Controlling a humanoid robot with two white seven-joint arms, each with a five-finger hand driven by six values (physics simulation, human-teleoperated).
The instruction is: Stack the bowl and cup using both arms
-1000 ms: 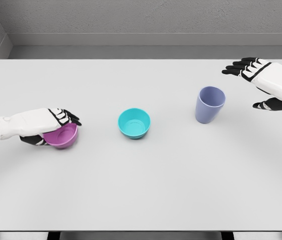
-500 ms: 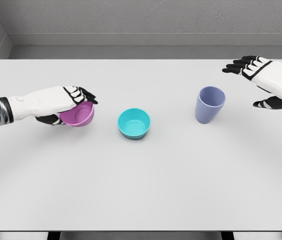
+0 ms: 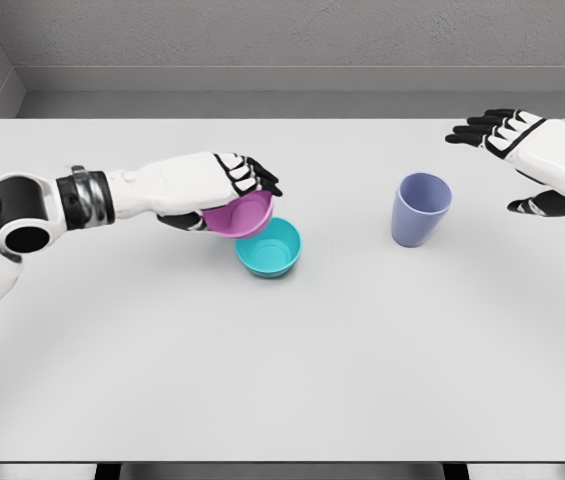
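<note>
My left hand (image 3: 224, 195) is shut on a purple bowl (image 3: 242, 216) and holds it in the air, tilted, just above the left rim of a teal bowl (image 3: 271, 249). The teal bowl stands upright near the middle of the white table (image 3: 282, 360). A lavender cup (image 3: 420, 209) stands upright to the right. My right hand (image 3: 518, 165) hovers open to the right of the cup and a little behind it, apart from it, fingers spread.
The table's back edge meets a grey wall (image 3: 292, 40). The left forearm (image 3: 92, 195) stretches across the table's left half above the surface.
The left hand has lifted the purple bowl off the table and carried it right, from the left side to just over the teal bowl. The right hand barely moved.
</note>
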